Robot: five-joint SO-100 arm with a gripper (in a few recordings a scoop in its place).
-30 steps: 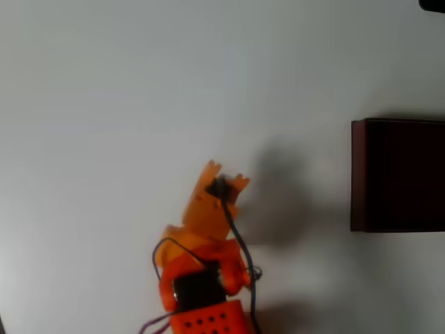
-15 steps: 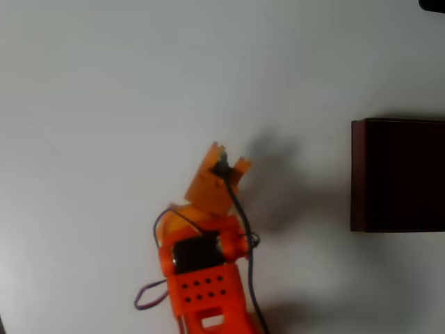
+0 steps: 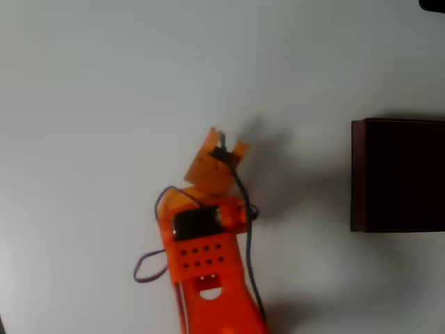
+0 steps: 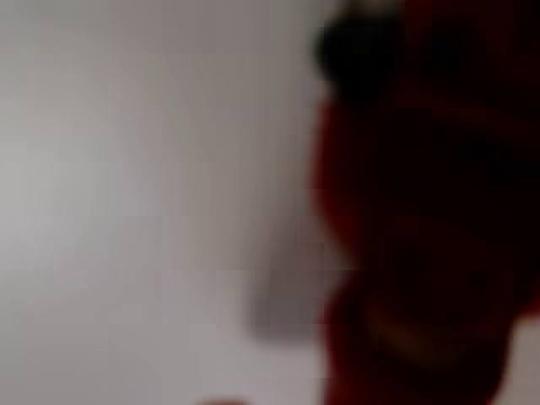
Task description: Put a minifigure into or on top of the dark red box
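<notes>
In the overhead view the orange arm reaches up from the bottom edge, and its gripper (image 3: 226,141) hangs over the bare white table, left of centre. Its two orange tips stand slightly apart, with a dark cable running over them, so what lies between them is hidden. The dark red box (image 3: 398,175) sits at the right edge, well to the right of the gripper, its interior nearly black. The minifigure is out of view. The wrist view is heavily blurred, with a dark red mass (image 4: 422,211) on its right and pale table on its left.
The white table (image 3: 104,104) stretches wide to the left of and above the gripper. A purple wire loop (image 3: 147,268) hangs off the arm's left side. A small dark object (image 3: 432,4) sits in the top right corner.
The arm has extended upward in the overhead view, and more of its orange body has come in from the bottom edge. The gripper has moved up with it. The box has stayed put.
</notes>
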